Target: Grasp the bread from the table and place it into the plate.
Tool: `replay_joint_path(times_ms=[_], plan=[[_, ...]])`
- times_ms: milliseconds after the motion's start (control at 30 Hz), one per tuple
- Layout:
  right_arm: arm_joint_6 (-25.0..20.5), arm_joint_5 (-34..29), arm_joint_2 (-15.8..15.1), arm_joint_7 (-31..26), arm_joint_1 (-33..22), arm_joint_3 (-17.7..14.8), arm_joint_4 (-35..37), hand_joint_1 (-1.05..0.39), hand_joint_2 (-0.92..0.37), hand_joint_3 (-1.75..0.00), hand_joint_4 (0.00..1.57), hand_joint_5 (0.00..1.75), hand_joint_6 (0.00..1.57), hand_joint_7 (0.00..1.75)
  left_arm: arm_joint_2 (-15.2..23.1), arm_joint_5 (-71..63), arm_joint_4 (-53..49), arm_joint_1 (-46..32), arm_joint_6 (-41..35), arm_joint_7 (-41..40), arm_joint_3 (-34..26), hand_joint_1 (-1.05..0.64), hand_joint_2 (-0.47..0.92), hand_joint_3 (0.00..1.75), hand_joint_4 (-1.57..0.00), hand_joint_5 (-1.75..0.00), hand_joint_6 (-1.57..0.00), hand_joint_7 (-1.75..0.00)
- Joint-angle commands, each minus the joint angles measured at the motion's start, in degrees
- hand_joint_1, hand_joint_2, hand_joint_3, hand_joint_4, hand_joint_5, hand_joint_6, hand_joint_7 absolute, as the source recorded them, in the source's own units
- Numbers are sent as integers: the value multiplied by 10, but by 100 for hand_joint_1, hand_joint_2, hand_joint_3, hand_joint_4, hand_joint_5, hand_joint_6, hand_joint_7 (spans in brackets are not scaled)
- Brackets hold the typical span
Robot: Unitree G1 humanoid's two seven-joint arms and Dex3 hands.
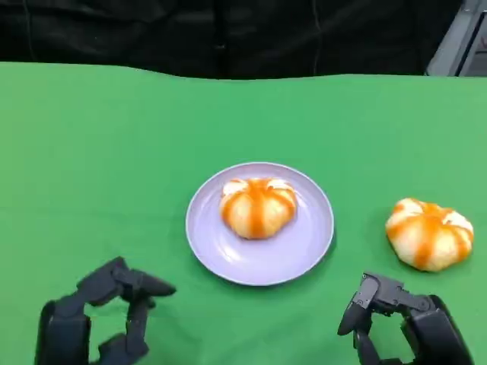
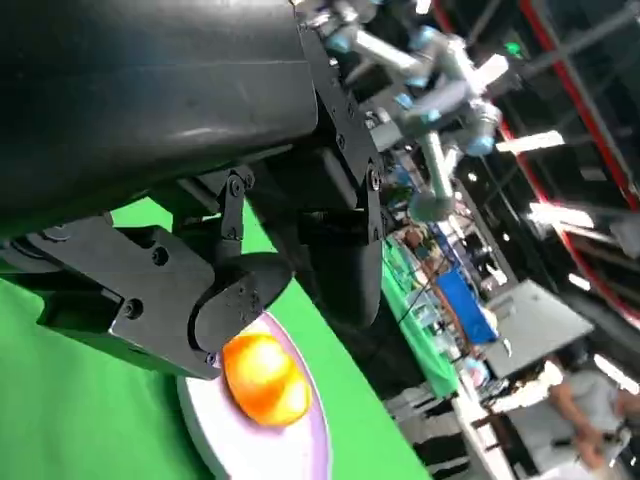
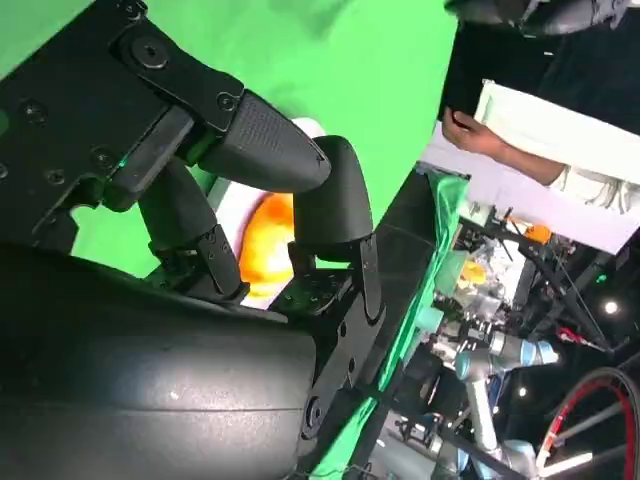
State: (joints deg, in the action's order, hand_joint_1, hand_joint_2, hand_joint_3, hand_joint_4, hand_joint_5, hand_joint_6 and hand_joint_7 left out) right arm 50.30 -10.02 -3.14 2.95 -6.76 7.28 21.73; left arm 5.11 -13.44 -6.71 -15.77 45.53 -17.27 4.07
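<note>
A round orange-striped bread (image 1: 257,207) lies in the lavender plate (image 1: 308,245) at the table's middle. A second bread (image 1: 430,232) of the same kind sits on the green cloth to the plate's right. My right hand (image 1: 399,319) hovers at the near edge just in front of that second bread, fingers closed and holding nothing. My left hand (image 1: 106,315) is at the near left, well clear of the plate, fingers apart and empty. The left wrist view shows the bread (image 2: 262,380) on the plate (image 2: 305,455) past its fingers (image 2: 230,300). An orange bread (image 3: 265,250) peeks between the right fingers (image 3: 270,150).
The green cloth (image 1: 99,152) covers the whole table, with a dark backdrop behind its far edge. A person's hand and white sleeve (image 3: 520,130) show beyond the table. Another robot arm (image 2: 440,100) and a person (image 2: 580,400) stand in the background.
</note>
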Motion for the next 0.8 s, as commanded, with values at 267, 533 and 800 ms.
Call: replay_joint_path(times_ms=[267,533,800], plan=[[4,7,-10,-1,-1,-5,-3,-49,-33,-152,79,175,73,156,-20,44,3,-21,1,44,-14,5,55,120,-75,-175,-63,-170],[3,9,-11,1,-2,-4,-3,-50,-34,-150,79,175,73,156,-15,86,-4,-15,-7,98,-19,2,55,117,-74,-175,-61,-172],[1,7,-12,1,-2,-4,-3,-51,-35,-149,79,175,73,156,-20,98,-17,-7,0,121,-27,1,56,110,-74,-175,-64,-168]])
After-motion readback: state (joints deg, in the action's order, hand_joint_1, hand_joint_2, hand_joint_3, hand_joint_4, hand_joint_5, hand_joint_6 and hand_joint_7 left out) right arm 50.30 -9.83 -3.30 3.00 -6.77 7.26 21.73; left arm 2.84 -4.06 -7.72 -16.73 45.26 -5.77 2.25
